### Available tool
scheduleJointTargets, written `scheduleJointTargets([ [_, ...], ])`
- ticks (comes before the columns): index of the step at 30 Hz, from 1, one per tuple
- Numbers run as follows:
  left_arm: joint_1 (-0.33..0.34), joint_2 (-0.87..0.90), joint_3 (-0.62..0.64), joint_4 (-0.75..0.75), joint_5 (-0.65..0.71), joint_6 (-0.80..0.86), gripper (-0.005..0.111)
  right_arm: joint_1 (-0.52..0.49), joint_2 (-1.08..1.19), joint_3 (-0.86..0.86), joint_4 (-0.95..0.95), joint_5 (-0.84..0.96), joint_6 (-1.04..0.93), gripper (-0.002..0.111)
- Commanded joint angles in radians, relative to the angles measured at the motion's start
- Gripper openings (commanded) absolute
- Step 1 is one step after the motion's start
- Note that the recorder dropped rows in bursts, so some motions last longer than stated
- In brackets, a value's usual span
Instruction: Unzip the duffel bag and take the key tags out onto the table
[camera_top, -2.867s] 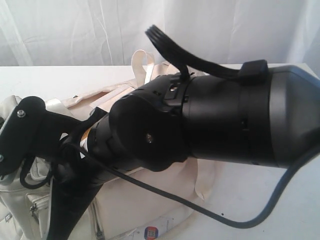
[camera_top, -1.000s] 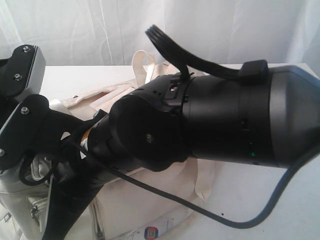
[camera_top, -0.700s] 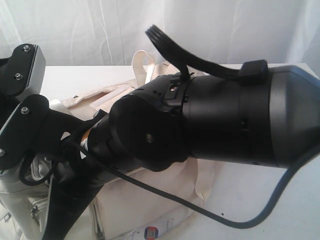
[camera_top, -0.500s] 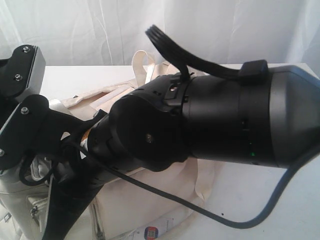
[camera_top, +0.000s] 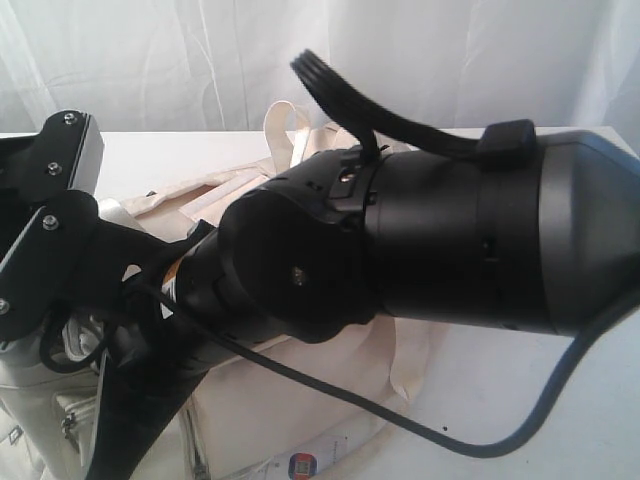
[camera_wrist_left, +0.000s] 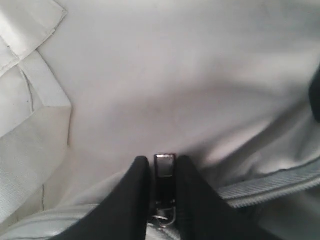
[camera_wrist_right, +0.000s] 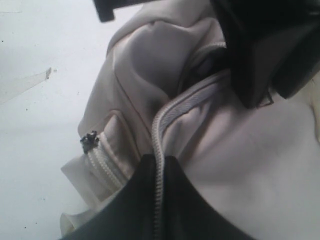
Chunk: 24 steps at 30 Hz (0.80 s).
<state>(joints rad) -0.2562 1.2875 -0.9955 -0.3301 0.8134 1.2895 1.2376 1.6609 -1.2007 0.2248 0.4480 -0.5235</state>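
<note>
Left wrist view sits closest to the work. The left claw (camera_wrist_left: 163, 164) has its two black fingers against either side of the small metal zipper pull (camera_wrist_left: 164, 172), closing to pinch it. I judge this is so it can drag the slider along and open the large cream fabric duffel bag (camera_wrist_left: 175, 75). The right claw (camera_wrist_right: 159, 161) is pressed together on the grey zipper tape (camera_wrist_right: 182, 105) of that bag, likely to anchor the cloth so the zip runs instead of bunching. A second, dark pull (camera_wrist_right: 90, 139) hangs untouched on a side pocket.

From the exterior camera, the left arm (camera_top: 60, 260) stands at nine o'clock. The bulky black right arm (camera_top: 450, 240) spans from centre to three o'clock and hides most of the bag. A shiny cream strap (camera_top: 280, 125) loops up at twelve o'clock, and a small paper label (camera_top: 303, 465) shows at six o'clock. Beyond lies the plain white worktop (camera_top: 160, 150).

Count: one bag, two claws, two zipper pulls, one label. No coloured plastic key tags are in sight; presumably they are inside the bag.
</note>
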Motion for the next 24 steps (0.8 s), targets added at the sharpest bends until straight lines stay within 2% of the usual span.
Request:
scheduleJointTargets([
  [1,-0.008,-0.002,0.005,-0.002,0.026,-0.008,0.007,-0.002,-0.008,0.004,0.010,0.038,0.007,0.000],
  [2,-0.008,-0.007,0.005,-0.007,0.029,-0.008,0.000,-0.002,-0.008,0.004,0.010,0.038,0.007,0.000],
  [14,-0.015,-0.079,0.005,-0.006,-0.073,-0.024,0.000,-0.002,-0.008,0.004,0.010,0.038,0.007,0.000],
  [24,-0.011,-0.077,0.005,0.116,-0.199,-0.158,0.000,-0.002,-0.008,0.004,0.010,0.044,0.007,0.000],
])
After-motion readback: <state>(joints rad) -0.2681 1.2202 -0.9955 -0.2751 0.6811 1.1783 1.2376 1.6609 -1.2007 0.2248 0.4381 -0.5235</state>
